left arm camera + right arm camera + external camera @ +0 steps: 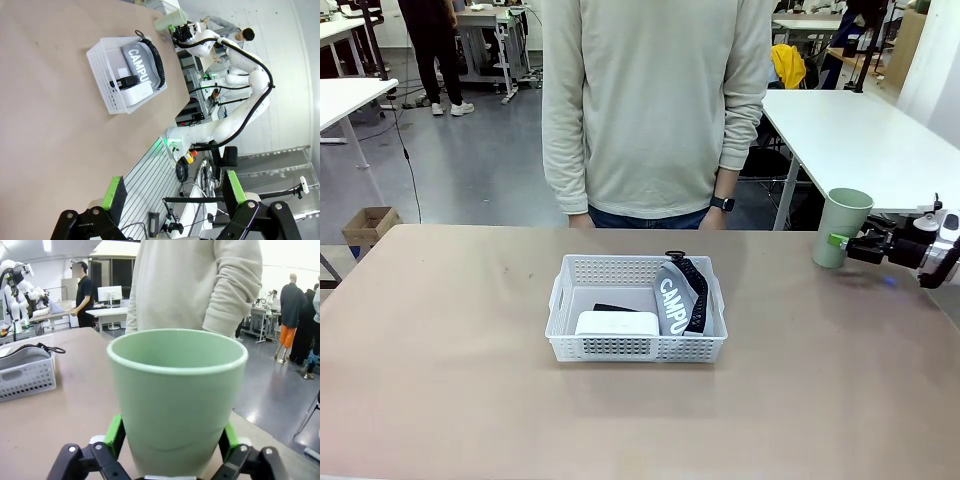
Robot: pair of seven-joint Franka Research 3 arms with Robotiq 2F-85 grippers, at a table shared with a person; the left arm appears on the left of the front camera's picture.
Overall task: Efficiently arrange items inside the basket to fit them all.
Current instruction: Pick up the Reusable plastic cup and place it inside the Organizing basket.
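Front view: the right claw (840, 242) comes in from the counter's right edge and grips the pale green plastic cup (841, 227) low on its wall, upright, mouth up. The shallow white lattice plastic basket (570, 295) sits well to the left of that claw, mid-counter, before the standing person. Inside it, the grey zip pouch with black edge and white "CAMPUS" lettering (672, 300) leans against the end nearest the claw, the white rectangular device (616, 323) lies along the near wall, and the small black stapler-like tool (613, 308) is just behind the device. The bare floor at the basket's far-left corner looks like the only room for the cup, so I would carry it over the pouch and lower it there upright.

Left wrist view: the left claw (175, 195) stands wide open with nothing between its green pads (114, 196), well back from the basket (102, 62) and off the tan counter (45, 135). It is best kept there, out of the cup's (170, 22) path.

Right wrist view: the cup (177, 395) sits between the right claw's (170, 440) green pads, which press both sides near its base. The basket (27, 377) lies far to the claw's left with the pouch (22, 354) rising above its rim. With so low a grip, the cup could tip, so move slowly and clear the rim before descending.
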